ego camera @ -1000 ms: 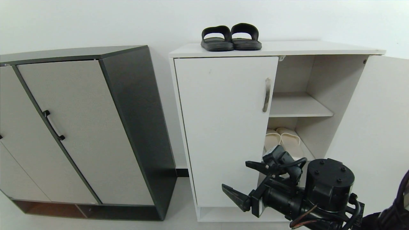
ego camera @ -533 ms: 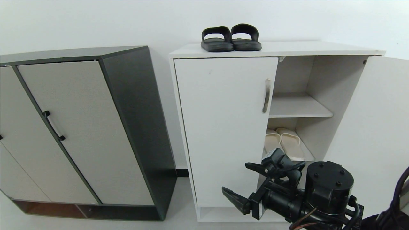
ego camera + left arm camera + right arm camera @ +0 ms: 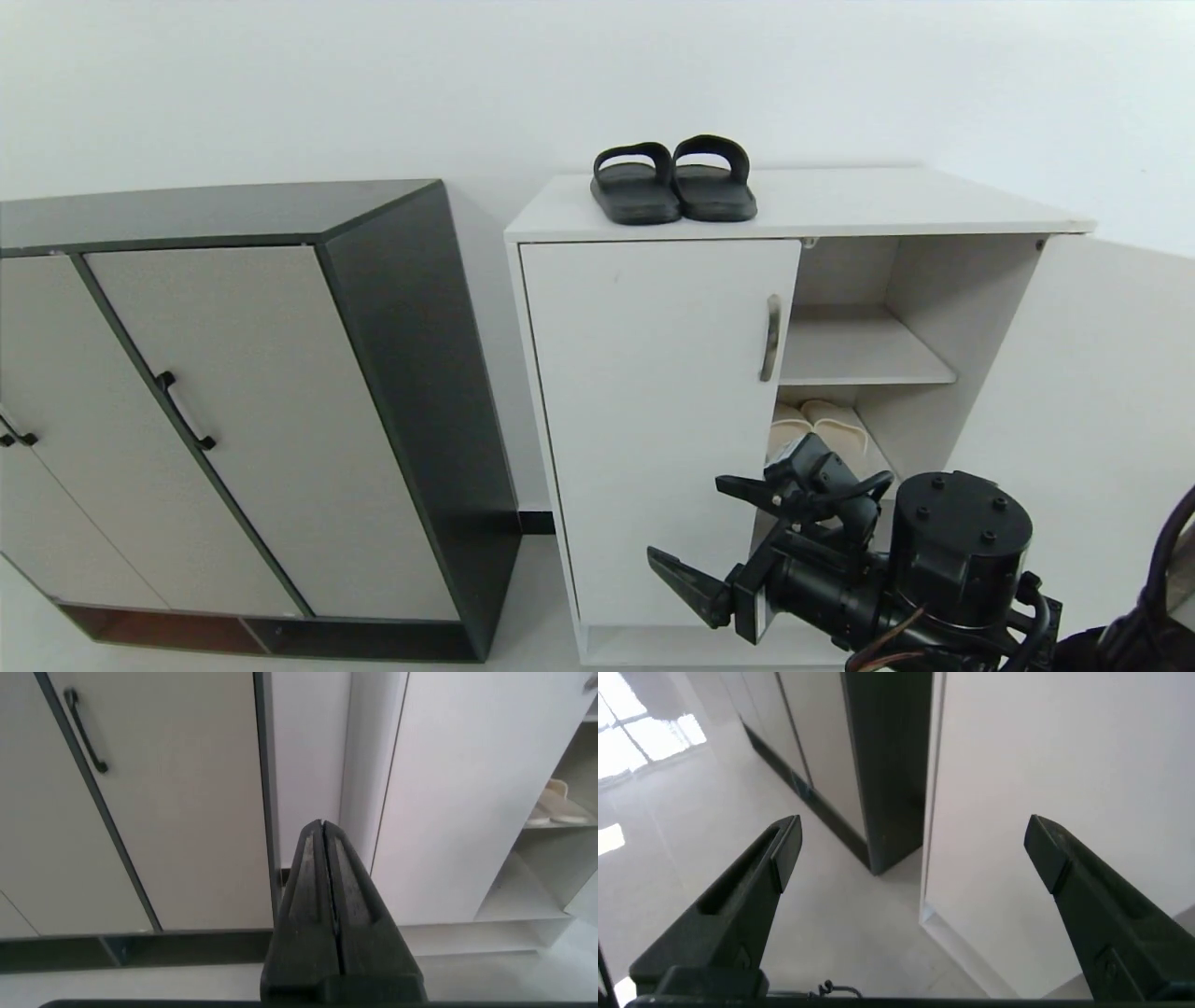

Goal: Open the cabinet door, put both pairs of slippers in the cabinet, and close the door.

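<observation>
My right tool [image 3: 717,534] gaped wide and empty before the white cabinet [image 3: 653,420]; my left tool [image 3: 322,840] was pinched together on nothing. Black slippers [image 3: 672,182] sat on top.

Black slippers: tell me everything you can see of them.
The black slippers are a pair of slides, matte and rubbery-looking, each with one wide arched strap. They stand side by side on their soles, touching each other, strap ends towards the wall. They rest on the top of the white cabinet, near its front edge, above the closed door. Nothing else touches them.
</observation>
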